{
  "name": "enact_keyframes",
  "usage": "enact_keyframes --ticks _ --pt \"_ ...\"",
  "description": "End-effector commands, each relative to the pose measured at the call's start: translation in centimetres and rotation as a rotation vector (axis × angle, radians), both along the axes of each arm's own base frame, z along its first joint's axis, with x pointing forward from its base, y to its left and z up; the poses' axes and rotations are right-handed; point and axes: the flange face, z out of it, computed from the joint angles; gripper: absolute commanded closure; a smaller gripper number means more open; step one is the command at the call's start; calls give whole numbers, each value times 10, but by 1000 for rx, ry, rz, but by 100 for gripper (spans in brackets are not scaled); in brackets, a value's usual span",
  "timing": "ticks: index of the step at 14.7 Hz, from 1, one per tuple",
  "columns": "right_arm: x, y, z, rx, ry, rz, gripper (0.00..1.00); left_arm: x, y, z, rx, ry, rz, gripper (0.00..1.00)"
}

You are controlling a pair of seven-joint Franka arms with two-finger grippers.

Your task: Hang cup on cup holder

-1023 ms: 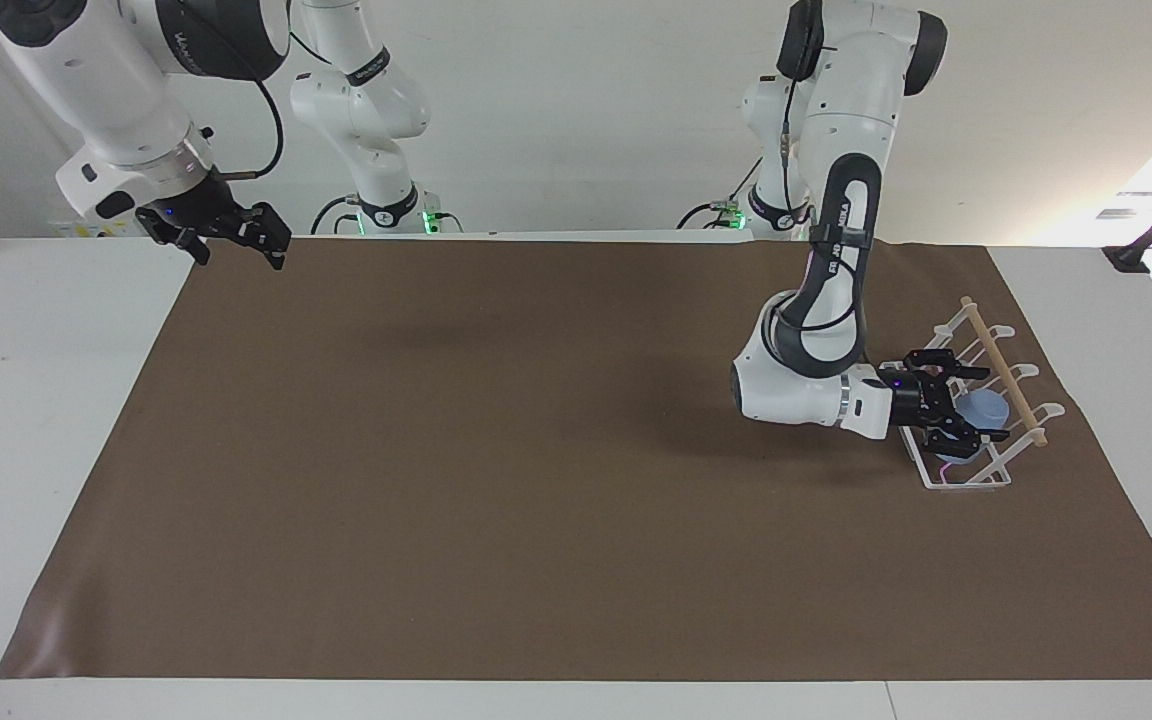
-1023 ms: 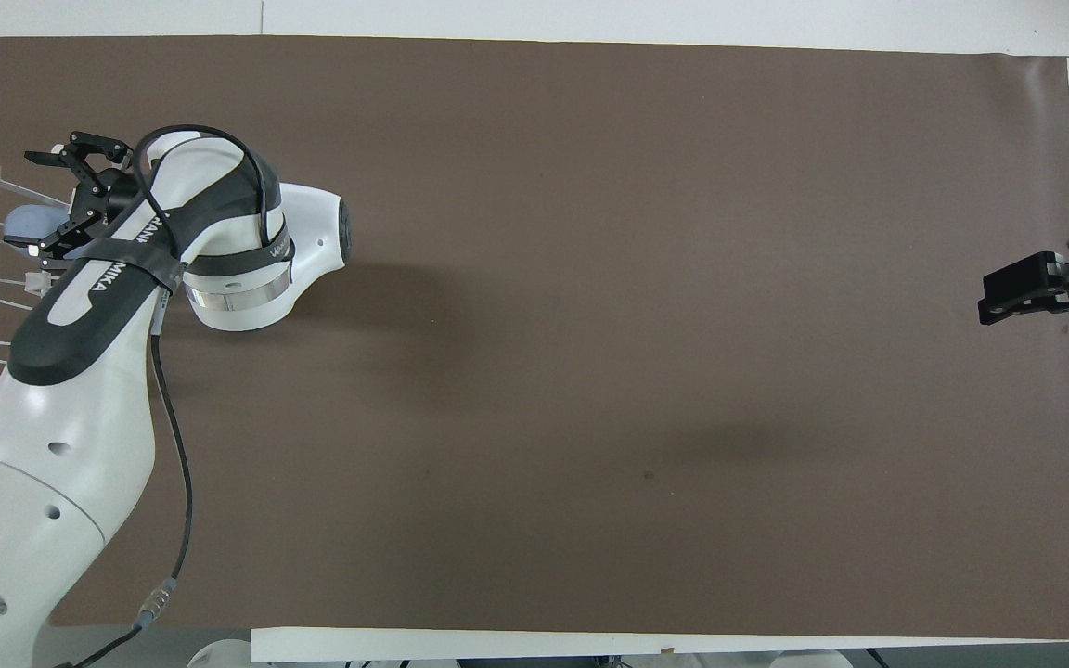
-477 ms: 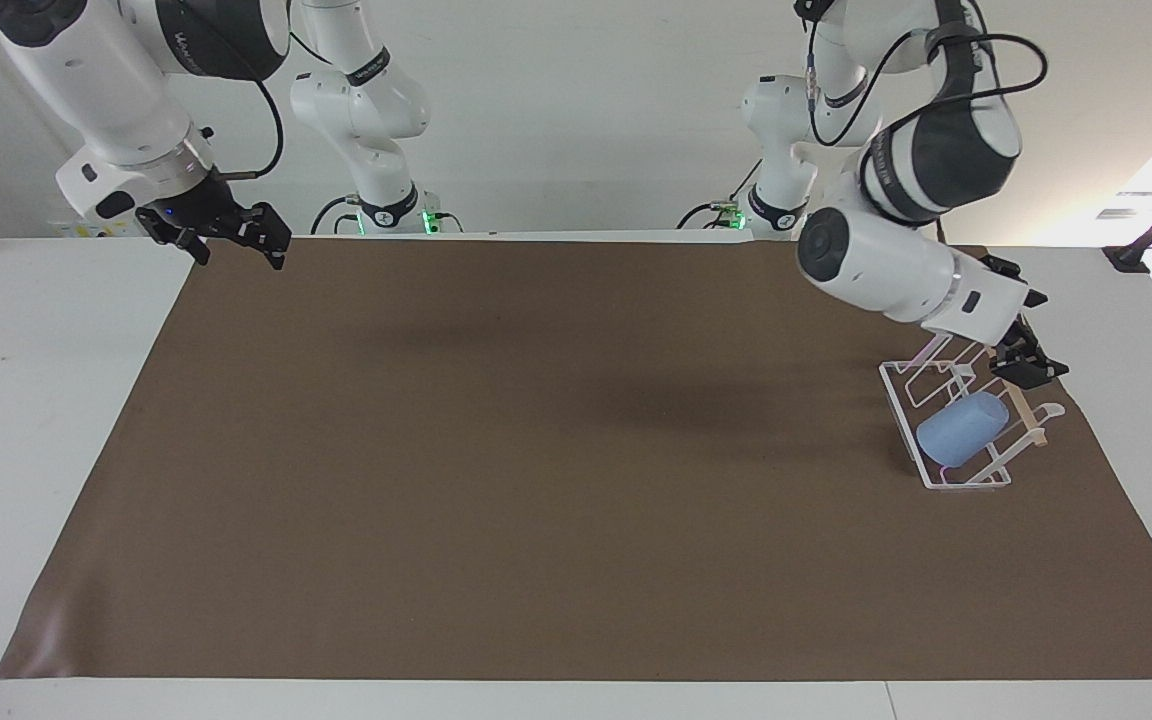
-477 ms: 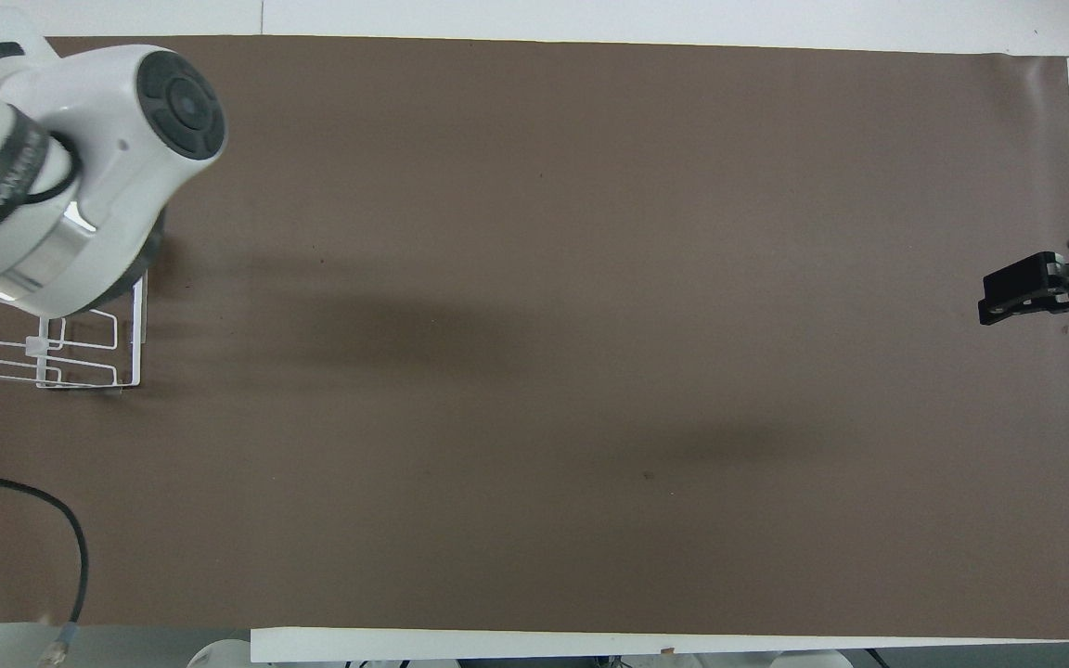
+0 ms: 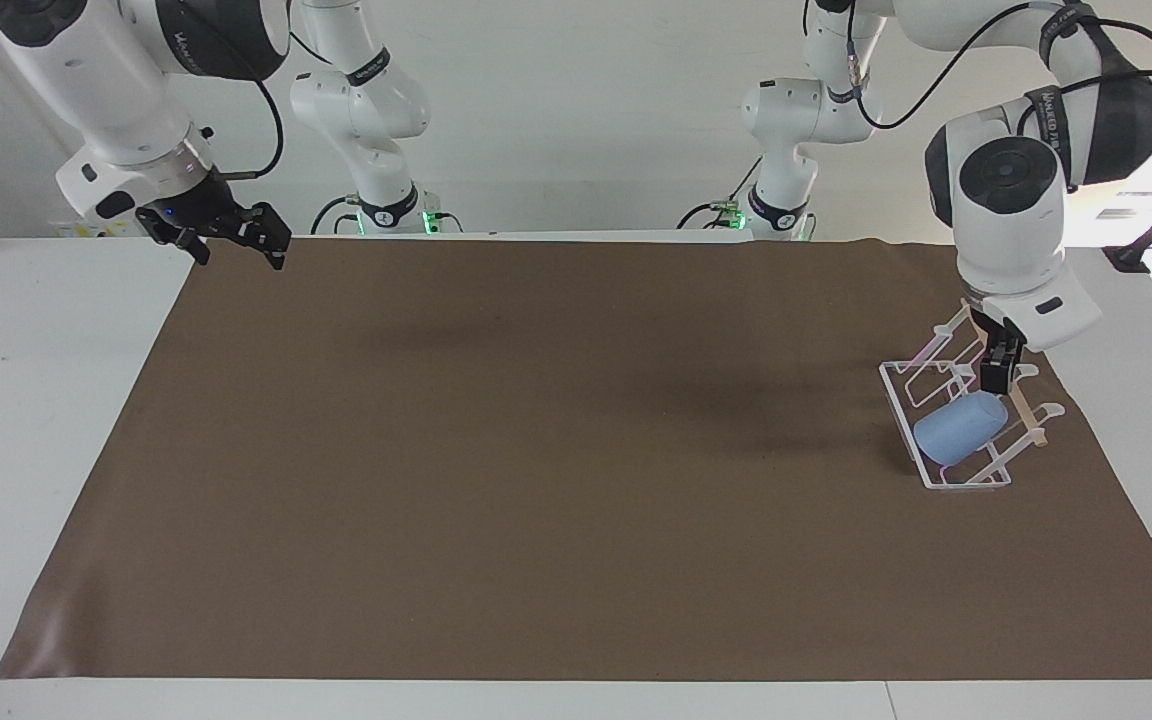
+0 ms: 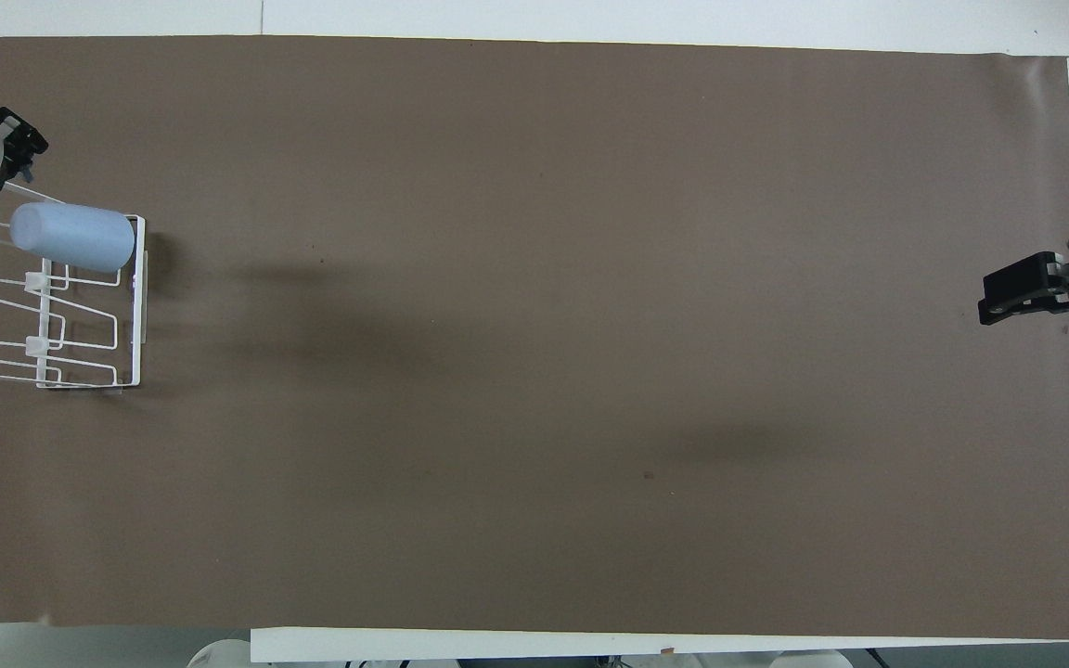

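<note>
Left gripper [image 5: 998, 372] hangs just over the cup holder [image 5: 956, 420], carrying nothing; can't tell if its fingers are open. Cup [image 5: 958, 428] sits slanted on a prong at the left arm's end of the counter [image 5: 536, 450].

Risk: gripper clips the wooden rod [image 5: 1021, 400] and knocks the cup loose.

Overhead view shows cup [image 6: 70, 237] seated; facing view shows clearance.

Right gripper [image 5: 226, 228] waits, fingers parted, empty.

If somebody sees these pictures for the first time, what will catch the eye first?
First, the light-blue cup lying slanted on a prong of the white cup holder at the left arm's end of the brown mat. The left gripper hangs just above the holder, while the right gripper waits over the mat's other end.
</note>
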Motion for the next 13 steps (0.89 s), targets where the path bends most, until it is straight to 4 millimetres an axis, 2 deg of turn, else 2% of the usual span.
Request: enact_keyframes --ticks 1,4,7,11,13 --pt "-7 0 1 1 4 20 0 -10 6 16 -167 38 -101 0" --pt "-7 0 1 1 4 20 0 -25 13 39 -324 91 -295 0" --pt "-7 0 1 1 4 20 0 -39 8 50 -329 186 -542 0" --pt "-7 0 1 1 4 20 0 -45 6 63 -347 259 -749 0" --pt "-7 0 1 2 2 19 0 -43 11 77 -469 224 -791 0"
